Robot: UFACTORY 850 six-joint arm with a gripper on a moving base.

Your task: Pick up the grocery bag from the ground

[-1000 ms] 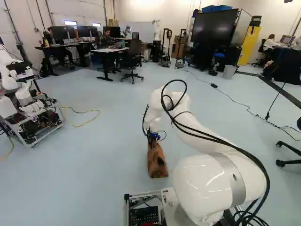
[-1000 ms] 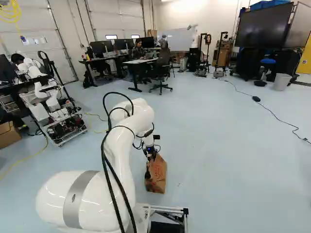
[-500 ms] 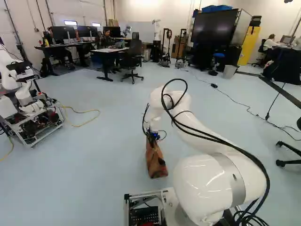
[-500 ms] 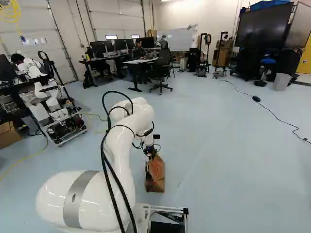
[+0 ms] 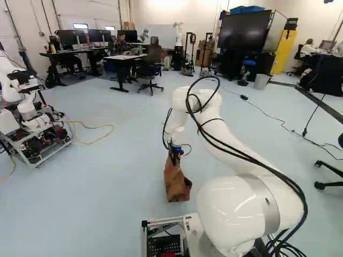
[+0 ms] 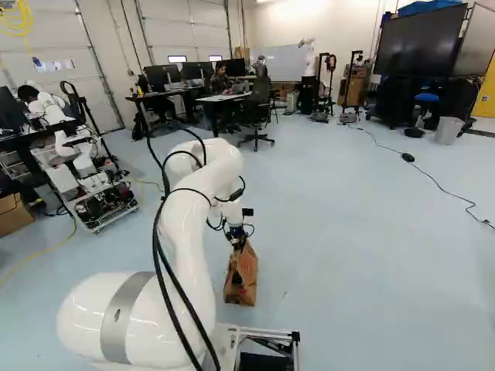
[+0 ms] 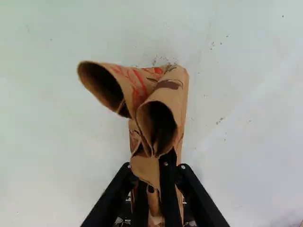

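We had the base frame (image 5: pixel 166 220) nearest, the bag (image 6: pixel 241 282) just ahead, its top pinched in the tool (image 5: pixel 175 155). Couldn't tell if its bottom touched floor (image 5: pixel 107 176). Floor stretched out both sides, another robot (image 5: pixel 33 123) off left, black cable (image 5: pixel 270 115) right, desk (image 5: pixel 124 57) farthest.

Bag (image 7: pixel 176 97) seemingly hides pads of fingers (image 7: pixel 169 194).

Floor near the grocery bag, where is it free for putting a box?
Left base view: bare floor between yellow cable and grocery bag. Right base view: bare between bag and black cable. Crowded: around the gripper, arm and base frame.
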